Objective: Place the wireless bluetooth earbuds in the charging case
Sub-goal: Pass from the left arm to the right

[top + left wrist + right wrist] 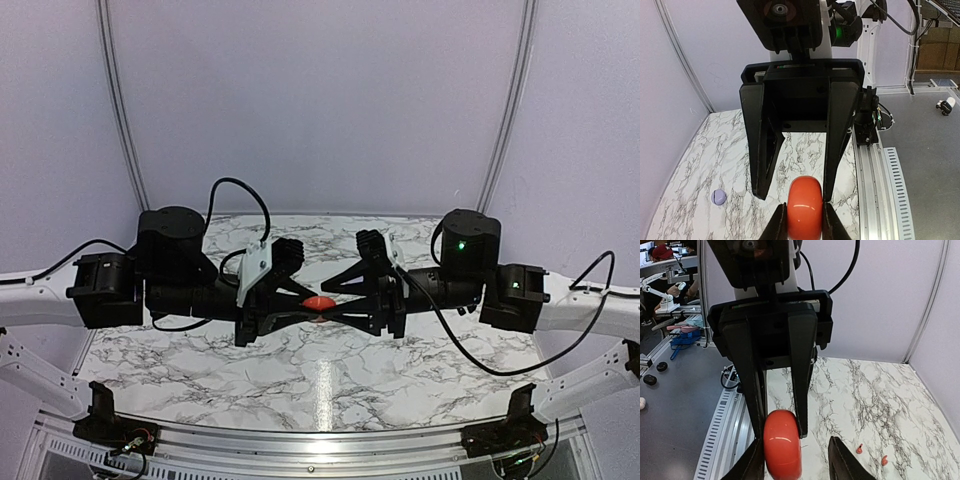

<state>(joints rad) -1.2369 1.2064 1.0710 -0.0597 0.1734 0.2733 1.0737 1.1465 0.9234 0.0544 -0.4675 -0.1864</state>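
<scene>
Your left gripper is pinched almost shut on the round red case, with a finger on each side. It holds the case on edge in the air above the marble table, midway between the two arms. Your right gripper faces it head-on, jaws partly open around the same case. One finger lies against the case and the other stands clear with a visible gap, so it has no grip. Neither earpiece is in the case. The first earbud and the second earbud lie near each other on the table, well apart from it. A small purple disc also sits on the table.
</scene>
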